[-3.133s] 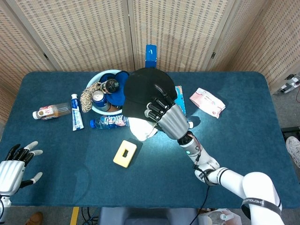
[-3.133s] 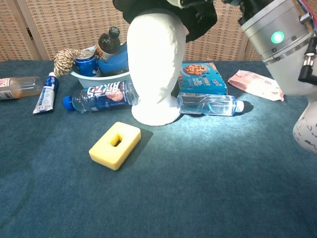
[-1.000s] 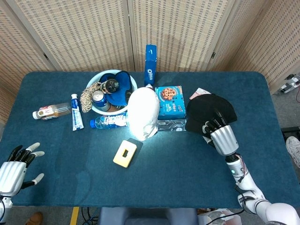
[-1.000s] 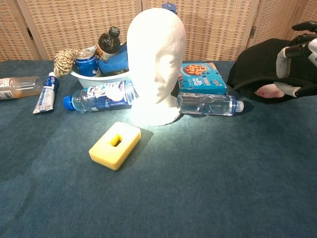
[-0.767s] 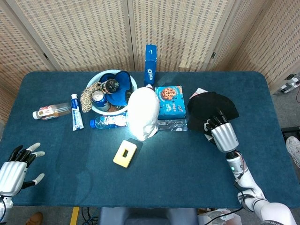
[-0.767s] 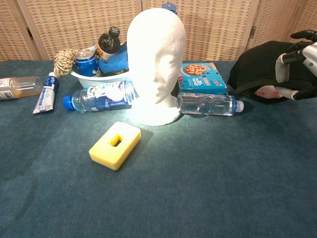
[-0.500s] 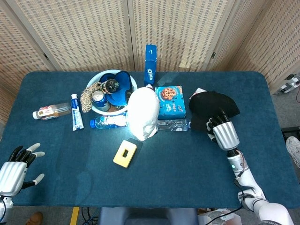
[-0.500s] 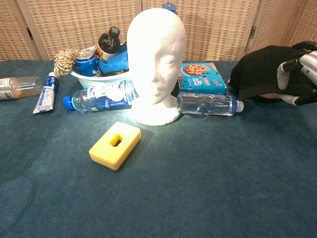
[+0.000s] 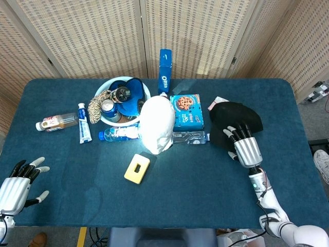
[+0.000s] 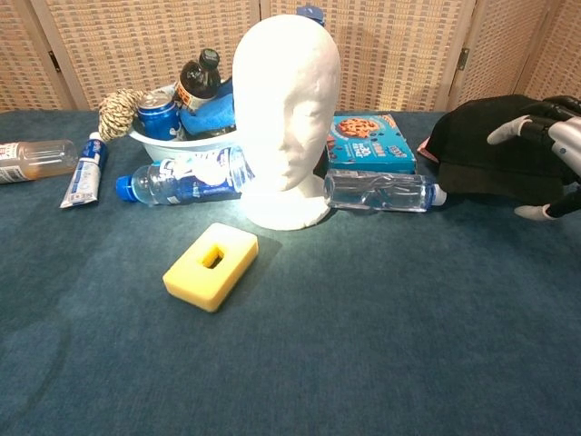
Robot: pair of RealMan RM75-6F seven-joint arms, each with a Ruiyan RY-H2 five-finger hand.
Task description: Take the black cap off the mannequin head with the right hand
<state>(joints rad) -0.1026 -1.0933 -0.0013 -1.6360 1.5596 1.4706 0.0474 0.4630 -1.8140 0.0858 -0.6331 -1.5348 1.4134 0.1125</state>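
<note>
Lying on the table toward its right edge, the black cap is off the mannequin head; the right hand hovers over its near edge, fingers spread, holding nothing.
</note>
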